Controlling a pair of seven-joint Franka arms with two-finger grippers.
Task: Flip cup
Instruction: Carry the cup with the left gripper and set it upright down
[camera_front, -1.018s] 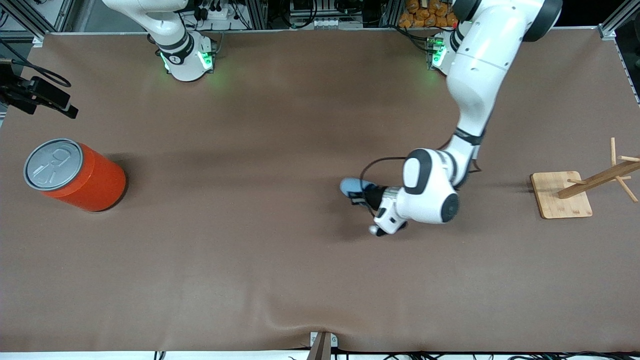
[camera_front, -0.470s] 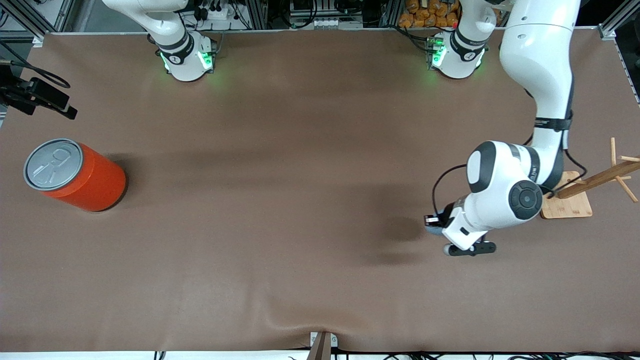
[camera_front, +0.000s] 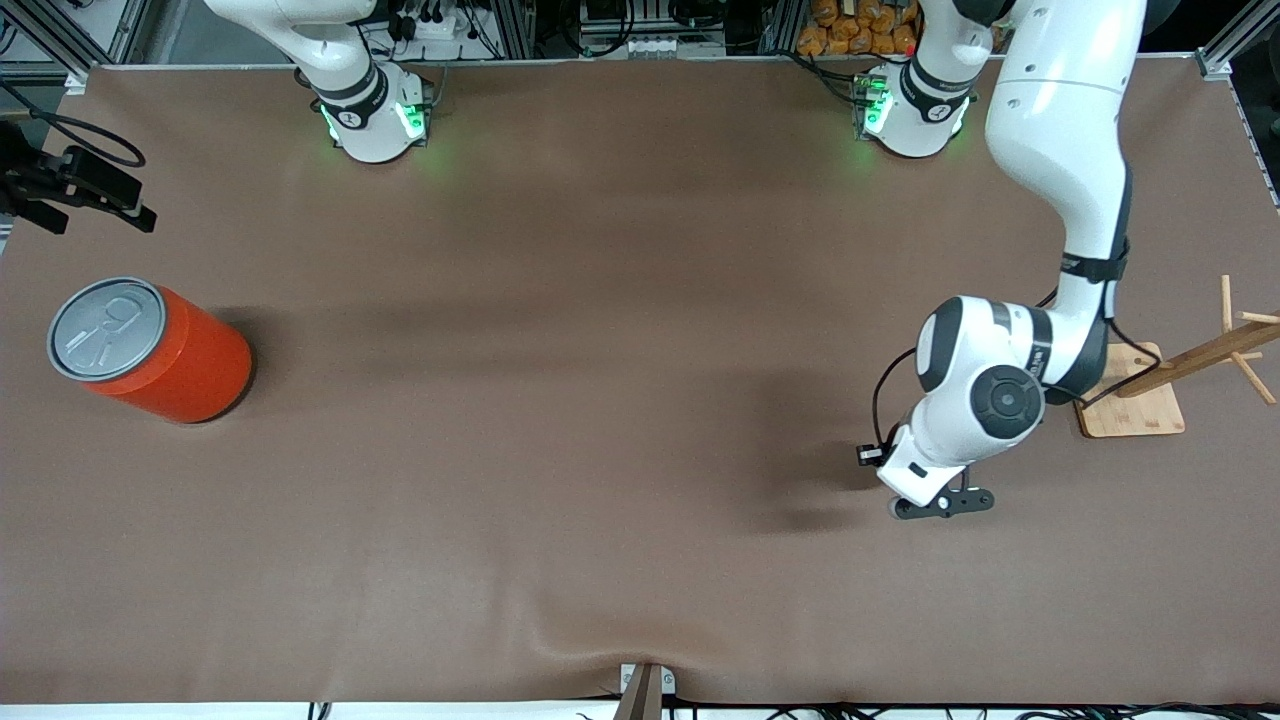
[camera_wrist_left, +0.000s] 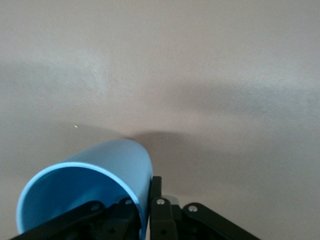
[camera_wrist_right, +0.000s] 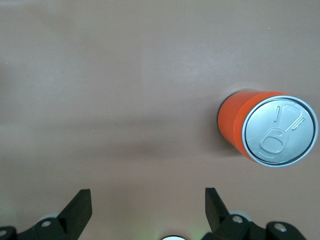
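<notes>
The light blue cup (camera_wrist_left: 100, 172) fills the corner of the left wrist view, tilted on its side with its darker mouth toward the camera. My left gripper (camera_wrist_left: 149, 189) is shut on the cup's wall at the rim, one finger inside and one outside. In the front view the left hand (camera_front: 925, 470) hangs low over the table beside the wooden stand and hides the cup. My right gripper (camera_wrist_right: 148, 200) is open with nothing between its fingers, high over the table near the orange can (camera_wrist_right: 270, 131). The right arm waits.
The large orange can (camera_front: 150, 350) with a grey pull-tab lid stands at the right arm's end of the table. A wooden peg stand on a square base (camera_front: 1130, 395) sits at the left arm's end. My black right gripper (camera_front: 75, 185) juts in above the can.
The left arm has carried the cup from the middle of the table to a spot beside the wooden stand, and its wrist has turned. The right arm has not moved.
</notes>
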